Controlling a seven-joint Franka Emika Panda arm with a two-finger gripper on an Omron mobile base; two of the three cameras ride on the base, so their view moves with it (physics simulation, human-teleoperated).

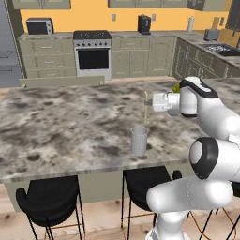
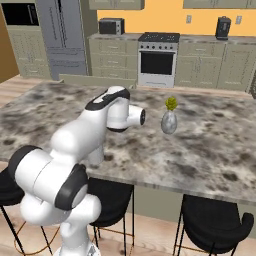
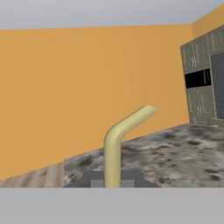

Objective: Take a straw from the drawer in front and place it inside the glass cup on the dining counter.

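Note:
The pale yellow straw [image 1: 146, 112] hangs upright over the dining counter [image 1: 56, 122], its lower end just above the rim of the glass cup [image 1: 139, 140]. My gripper [image 1: 150, 102] points left and is shut on the straw near its upper part. In the hand view the straw [image 3: 114, 148] rises from between the dark finger tips [image 3: 131, 178] and bends to the right; the gripper [image 3: 112, 181] is shut on it. The drawer [image 1: 61, 81] stands pulled out beyond the counter's far edge, also seen as the drawer [image 2: 97, 80] in the right base view. There my arm hides the cup's upper part.
A small grey vase with a green sprig [image 2: 169, 120] stands on the counter to the right of my hand. Black stools [image 1: 49, 197] [image 2: 215, 220] sit under the counter's near edge. A stove [image 1: 93, 54] and cabinets line the back wall.

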